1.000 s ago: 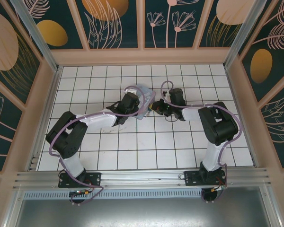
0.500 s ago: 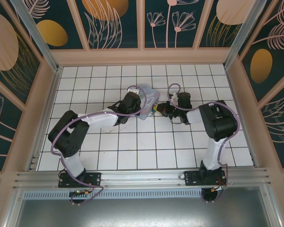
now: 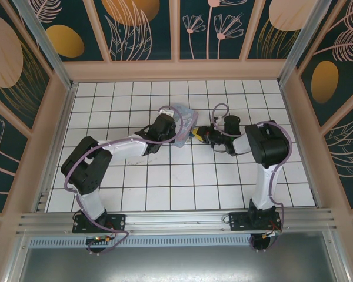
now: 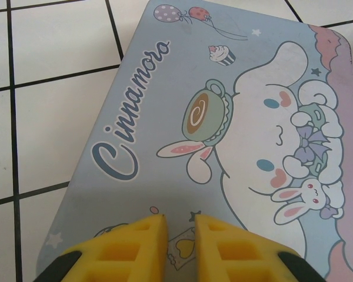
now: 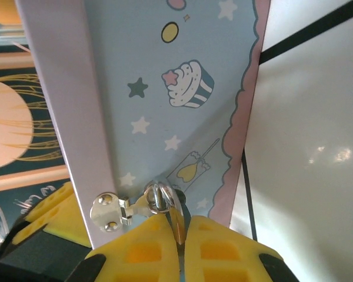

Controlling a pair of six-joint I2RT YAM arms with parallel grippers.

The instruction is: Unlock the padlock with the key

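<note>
Two yellow pads of the right gripper (image 5: 177,244) sit nearly together, pinching a thin metal piece, likely the key (image 5: 175,222), at the silvery ring and hasp (image 5: 115,211) on the tin's (image 5: 182,88) edge; padlock body not clear. Left gripper (image 4: 179,232) fingers, slightly apart, rest on the cartoon lid. Overhead, both grippers meet mid-table at the tin (image 3: 186,124); open tiles (image 3: 165,188) all around.

robot test cell | tiled floor (image 3: 182,176) | decorated walls (image 3: 141,26) | aluminium frame (image 3: 176,220)
</note>
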